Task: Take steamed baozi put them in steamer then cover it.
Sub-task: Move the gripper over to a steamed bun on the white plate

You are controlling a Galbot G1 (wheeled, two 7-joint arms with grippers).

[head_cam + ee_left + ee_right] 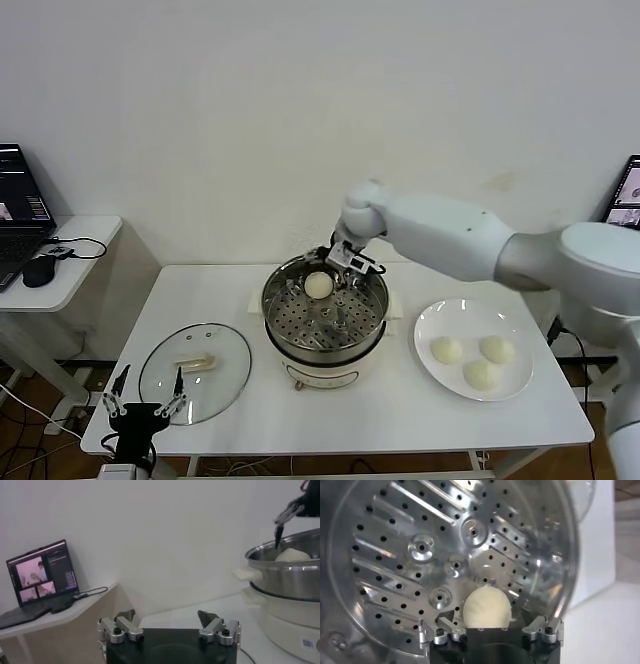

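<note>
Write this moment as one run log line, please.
right gripper: open over round steel steamer | cream-white bun: on tray | left gripper: open, idle

bun in the pot: we see one smooth round cream-white steamed bun.
buns on the plate: we count three more in the same cream-white.
plate: flat round plain white plate.
pot: round shiny silver steel steamer pot, its tray dotted with small dark holes.
base: cream-white electric base.
lid: round clear glass lid with a cream bar handle.
table: plain white rectangular table.
</note>
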